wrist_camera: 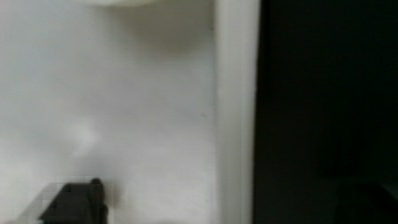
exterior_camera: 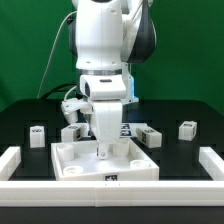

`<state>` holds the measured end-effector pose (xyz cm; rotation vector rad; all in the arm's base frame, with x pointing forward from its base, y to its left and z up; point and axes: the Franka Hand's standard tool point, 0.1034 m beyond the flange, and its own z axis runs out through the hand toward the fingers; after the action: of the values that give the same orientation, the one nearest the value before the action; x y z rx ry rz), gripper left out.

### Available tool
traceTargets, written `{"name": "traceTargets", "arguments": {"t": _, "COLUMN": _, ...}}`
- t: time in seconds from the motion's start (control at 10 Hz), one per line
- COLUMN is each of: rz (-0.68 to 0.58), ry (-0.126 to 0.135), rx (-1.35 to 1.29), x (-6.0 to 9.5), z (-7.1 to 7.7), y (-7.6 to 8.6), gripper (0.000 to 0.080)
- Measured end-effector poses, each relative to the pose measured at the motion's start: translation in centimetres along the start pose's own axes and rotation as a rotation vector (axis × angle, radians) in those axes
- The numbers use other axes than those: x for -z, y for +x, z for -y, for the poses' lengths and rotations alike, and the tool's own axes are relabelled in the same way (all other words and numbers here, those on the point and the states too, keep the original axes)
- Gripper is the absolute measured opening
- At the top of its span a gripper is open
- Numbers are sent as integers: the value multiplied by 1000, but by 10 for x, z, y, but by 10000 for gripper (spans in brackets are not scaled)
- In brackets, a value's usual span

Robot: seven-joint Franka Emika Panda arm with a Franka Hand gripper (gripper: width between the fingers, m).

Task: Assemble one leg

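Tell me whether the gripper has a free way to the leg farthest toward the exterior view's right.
Probably yes. That leg stands alone on the black table, nothing over or against it. The gripper is low astride the white tray's back wall, so it would have to rise over the rim first.

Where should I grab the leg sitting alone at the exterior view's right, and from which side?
Probably across two opposite side faces of the leg, coming straight down from above. It is a short stubby block sitting apart from the other parts on the black table, so there looks to be free space on either side to close on it.
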<state>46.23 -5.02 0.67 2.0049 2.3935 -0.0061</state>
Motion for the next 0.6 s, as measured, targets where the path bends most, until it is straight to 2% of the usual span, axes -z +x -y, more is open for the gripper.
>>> {"name": "traceTargets", "arguments": {"t": 0.1, "rz": 0, "ry": 0, "rx": 0, "x": 0, "z": 0, "y": 0, "gripper": 640}}
{"name": "traceTargets", "arguments": {"t": 0.2, "rz": 0, "ry": 0, "rx": 0, "x": 0, "z": 0, "y": 0, "gripper": 471}}
{"name": "traceTargets", "arguments": {"t": 0.3, "rz": 0, "ry": 0, "rx": 0, "x": 0, "z": 0, "y": 0, "gripper": 471}}
{"name": "traceTargets", "arguments": {"t": 0.5, "rz": 0, "ry": 1, "rx": 0, "x": 0, "z": 0, "y": 0, "gripper": 82}}
{"name": "traceTargets", "arguments": {"t": 0.6, "rz": 0, "ry": 1, "rx": 0, "x": 0, "z": 0, "y": 0, "gripper": 58}}
